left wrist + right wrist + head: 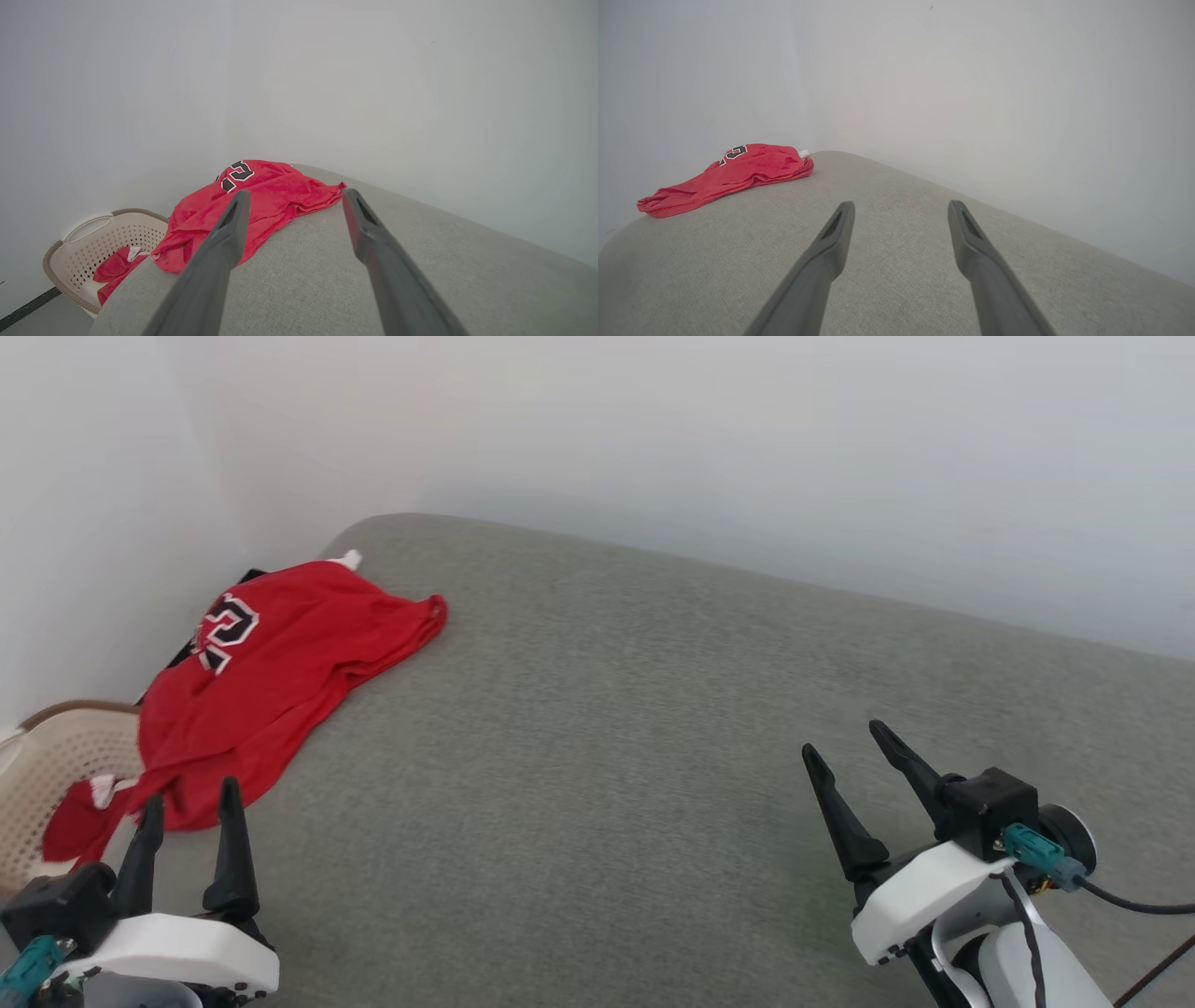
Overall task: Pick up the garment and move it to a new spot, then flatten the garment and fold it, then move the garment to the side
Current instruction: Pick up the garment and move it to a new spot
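Dark fingers on the left gripper (191, 791) are spread wide with nothing between them, and same deal on the right gripper (842, 737): open, empty, hovering over bare grey fabric. So nothing's been picked up yet.

The garment (280, 663) is straight ahead of the left gripper, near end just past its fingertips in the head view. It's a rumpled red strip along the left edge of the grey cushion (607, 756), and its long axis runs away from the robot, from that near-left edge up toward the far-left corner by the wall. The near end looks like it droops off the edge toward the beige laundry basket (56, 765).

The right gripper is well apart from it, way across the cushion. My read: left arm takes the first grab, basically reaching forward along the shirt's length.
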Tool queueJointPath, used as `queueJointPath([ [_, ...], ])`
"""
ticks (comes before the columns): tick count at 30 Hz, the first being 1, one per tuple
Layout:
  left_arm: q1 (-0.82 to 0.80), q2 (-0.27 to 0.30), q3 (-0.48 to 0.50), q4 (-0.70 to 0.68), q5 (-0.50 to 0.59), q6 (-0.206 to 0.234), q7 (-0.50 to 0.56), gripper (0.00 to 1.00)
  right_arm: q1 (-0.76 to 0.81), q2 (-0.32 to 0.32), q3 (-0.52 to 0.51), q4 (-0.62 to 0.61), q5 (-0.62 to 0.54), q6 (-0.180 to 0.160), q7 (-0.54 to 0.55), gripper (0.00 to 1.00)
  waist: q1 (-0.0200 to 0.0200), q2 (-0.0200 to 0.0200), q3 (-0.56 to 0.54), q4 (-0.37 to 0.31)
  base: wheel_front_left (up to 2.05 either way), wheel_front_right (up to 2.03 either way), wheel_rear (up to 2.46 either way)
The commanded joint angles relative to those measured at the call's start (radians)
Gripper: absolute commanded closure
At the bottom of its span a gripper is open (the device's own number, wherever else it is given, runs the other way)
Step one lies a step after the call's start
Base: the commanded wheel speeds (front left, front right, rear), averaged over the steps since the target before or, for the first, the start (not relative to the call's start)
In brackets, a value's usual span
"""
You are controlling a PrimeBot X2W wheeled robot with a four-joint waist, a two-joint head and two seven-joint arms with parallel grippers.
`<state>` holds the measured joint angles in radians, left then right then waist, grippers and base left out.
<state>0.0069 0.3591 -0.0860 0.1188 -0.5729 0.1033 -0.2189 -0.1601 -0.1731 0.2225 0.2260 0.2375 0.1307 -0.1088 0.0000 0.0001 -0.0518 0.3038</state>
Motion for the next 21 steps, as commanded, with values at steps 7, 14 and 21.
queueJointPath([
  [7, 0.008, -0.002, 0.002, -0.002, -0.016, 0.017, 0.007, 0.0, -0.016, -0.008, 0.019, 0.012, 0.016, 0.0, -0.009, 0.0, 0.0, -0.0001, -0.001, 0.072, 0.0, 0.0, 0.0],
  [14, -0.004, -0.006, 0.007, 0.008, -0.024, 0.019, 0.002, 0.0, -0.016, -0.009, 0.011, 0.01, 0.012, 0.0, -0.007, 0.0, 0.0, -0.0001, 0.009, 0.1, 0.0, 0.0, 0.0],
  [21, -0.037, -0.015, 0.008, 0.021, -0.035, 0.016, -0.004, 0.0, -0.018, -0.012, -0.008, -0.011, 0.006, 0.0, -0.002, 0.0, 0.0, -0.0001, 0.036, 0.113, 0.0, 0.0, 0.0],
])
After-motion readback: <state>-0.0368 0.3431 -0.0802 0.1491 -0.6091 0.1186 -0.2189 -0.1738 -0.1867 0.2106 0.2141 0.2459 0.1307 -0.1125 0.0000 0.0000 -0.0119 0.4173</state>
